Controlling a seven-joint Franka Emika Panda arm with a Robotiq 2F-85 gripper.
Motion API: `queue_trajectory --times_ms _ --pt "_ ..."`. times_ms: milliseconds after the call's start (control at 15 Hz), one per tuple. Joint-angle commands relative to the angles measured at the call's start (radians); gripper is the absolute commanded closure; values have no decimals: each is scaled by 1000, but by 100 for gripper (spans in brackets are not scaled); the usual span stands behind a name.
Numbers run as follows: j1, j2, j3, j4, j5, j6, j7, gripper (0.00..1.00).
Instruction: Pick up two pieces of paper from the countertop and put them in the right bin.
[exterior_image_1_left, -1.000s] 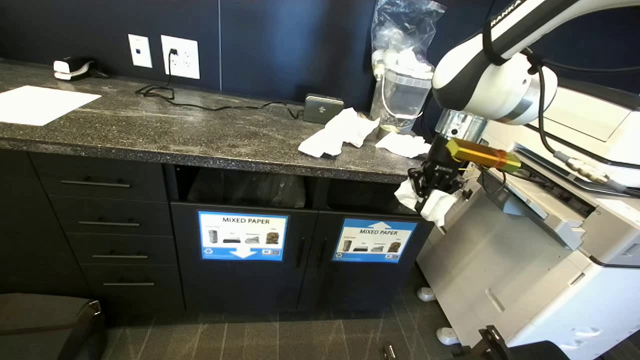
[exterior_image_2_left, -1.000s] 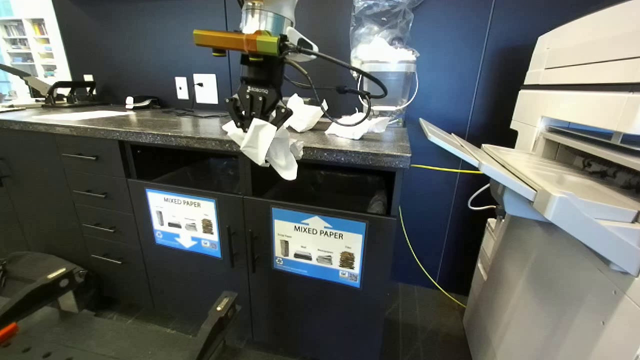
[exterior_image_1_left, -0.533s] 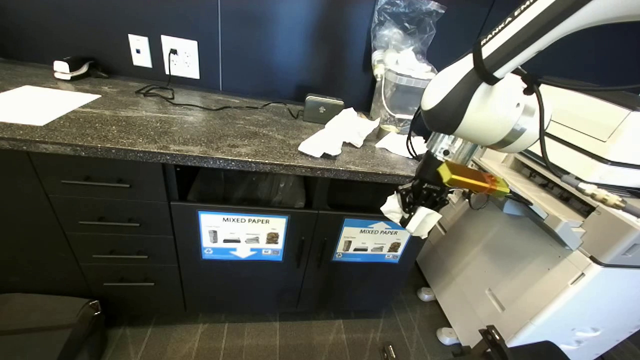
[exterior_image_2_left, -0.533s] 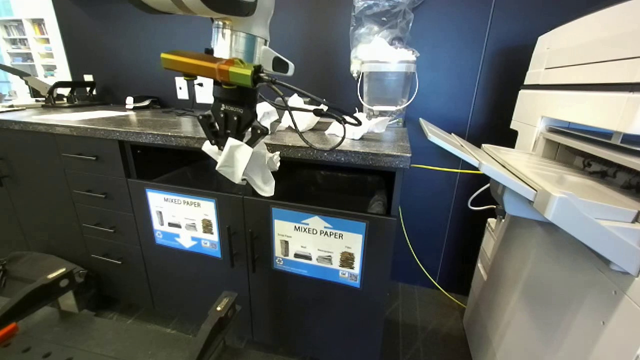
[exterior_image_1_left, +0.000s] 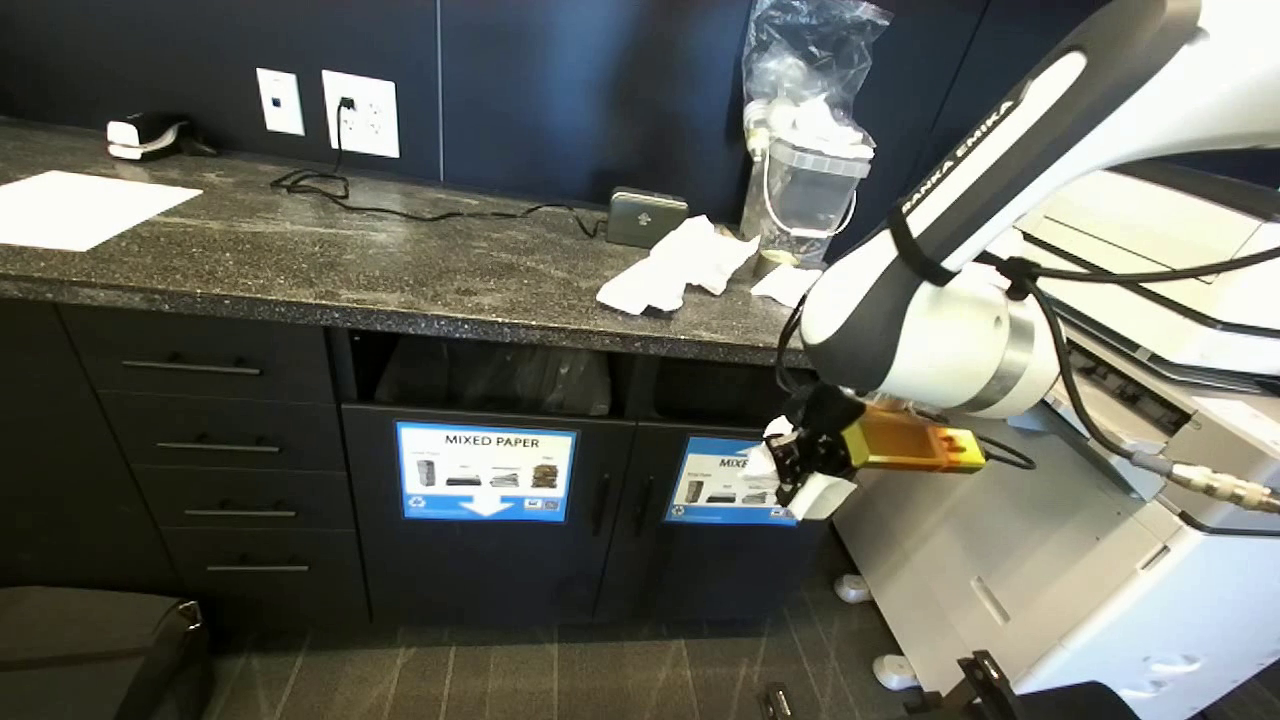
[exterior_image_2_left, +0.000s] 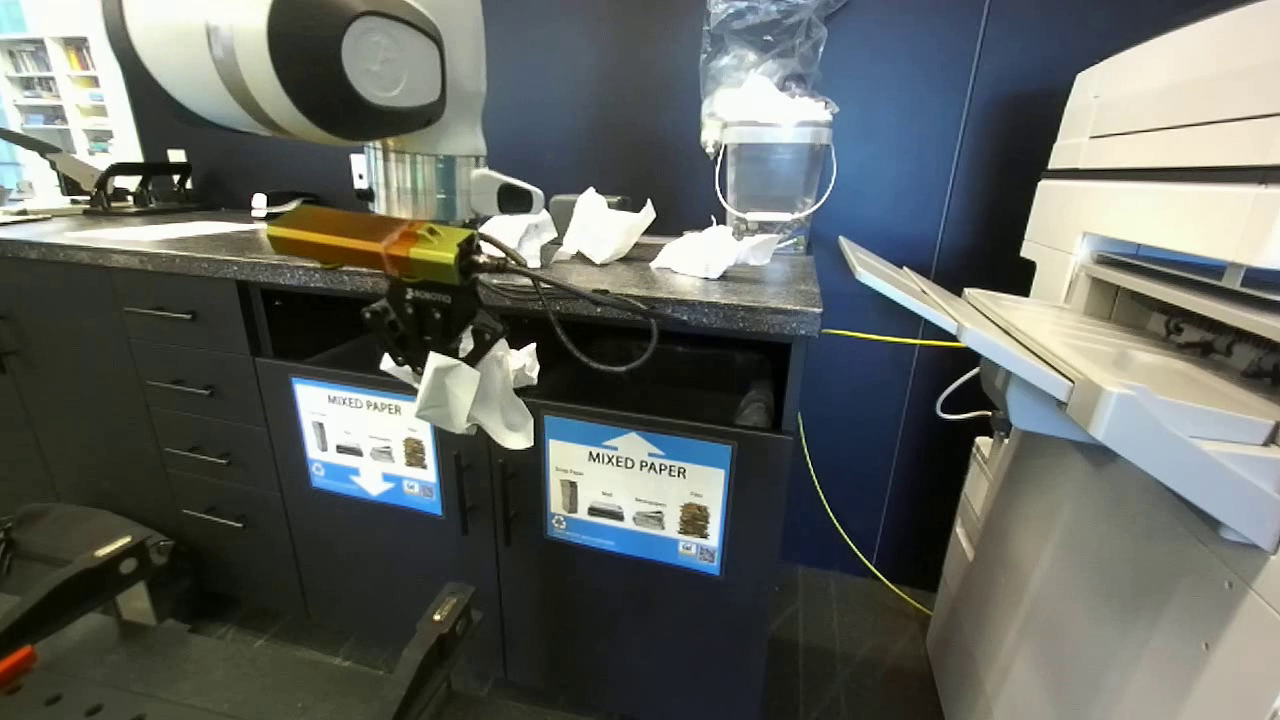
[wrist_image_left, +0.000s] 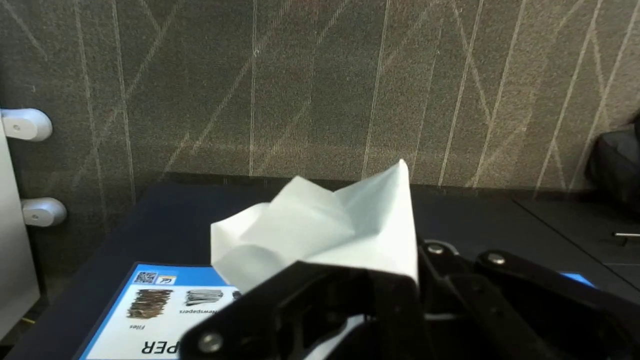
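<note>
Paper (exterior_image_2_left: 475, 395), white and rumpled, pinched in the gripper (exterior_image_2_left: 442, 360); hangs on the near side of the right bin (exterior_image_2_left: 640, 595), outside it and lower than the counter (exterior_image_1_left: 450, 260). Pick done for this piece, drop not yet. Three rumpled pieces (exterior_image_2_left: 605, 228) lie toward the counter's right end. Bin interior too dark to tell whether another is already in; I judge this delivery remains, perhaps one more pickup after.

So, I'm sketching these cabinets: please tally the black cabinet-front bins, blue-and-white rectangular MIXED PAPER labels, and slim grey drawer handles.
Black cabinet-front bins: 2
Blue-and-white labels: 2
Slim grey drawer handles: 4
Total: 8
</note>
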Motion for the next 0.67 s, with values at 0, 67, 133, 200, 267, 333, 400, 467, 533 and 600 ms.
queue_trajectory --times_ms 0,67,133,200,267,333,400,467,533,600 --pt "-29 118 92 10 115 191 -81 94" --pt "-65 154 148 28 153 234 -106 95" --pt "-111 190 214 47 188 286 -128 93" --pt "-165 227 281 67 200 332 -137 93" --pt "-217 269 341 83 186 387 -138 92" --pt "-263 318 389 100 155 451 -134 93" --pt "-302 365 423 111 117 518 -129 93" --pt "-339 413 451 118 76 595 -126 94" --pt "-368 463 463 122 24 664 -128 94" --pt "-397 519 467 131 -42 742 -134 94"
